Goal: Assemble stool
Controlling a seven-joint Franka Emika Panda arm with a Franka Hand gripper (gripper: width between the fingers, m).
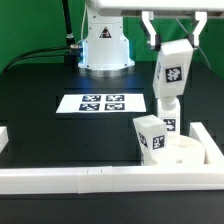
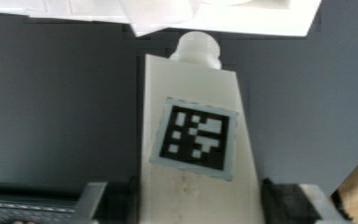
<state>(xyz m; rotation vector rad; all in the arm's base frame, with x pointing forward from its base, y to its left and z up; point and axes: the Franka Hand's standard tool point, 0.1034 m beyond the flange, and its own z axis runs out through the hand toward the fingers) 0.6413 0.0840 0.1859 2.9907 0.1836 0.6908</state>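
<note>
My gripper (image 1: 172, 42) is shut on a white leg block (image 1: 172, 75) with a black-and-white tag, held nearly upright in the air at the exterior view's right. Its lower end hangs just above another leg block standing on the round white seat (image 1: 186, 152), which lies in the front right corner. One leg block (image 1: 150, 137) stands on the seat's near left side, and the tagged one under the held block (image 1: 170, 125) shows behind it. In the wrist view the held leg block (image 2: 197, 120) runs out from between the fingers (image 2: 105, 200), its rounded peg pointing at blurred white parts (image 2: 220, 15) beyond.
The marker board (image 1: 103, 102) lies flat on the black table in front of the robot base (image 1: 105, 45). White border rails (image 1: 90, 180) run along the front, with short pieces at the left (image 1: 5, 140) and right (image 1: 208, 140) edges.
</note>
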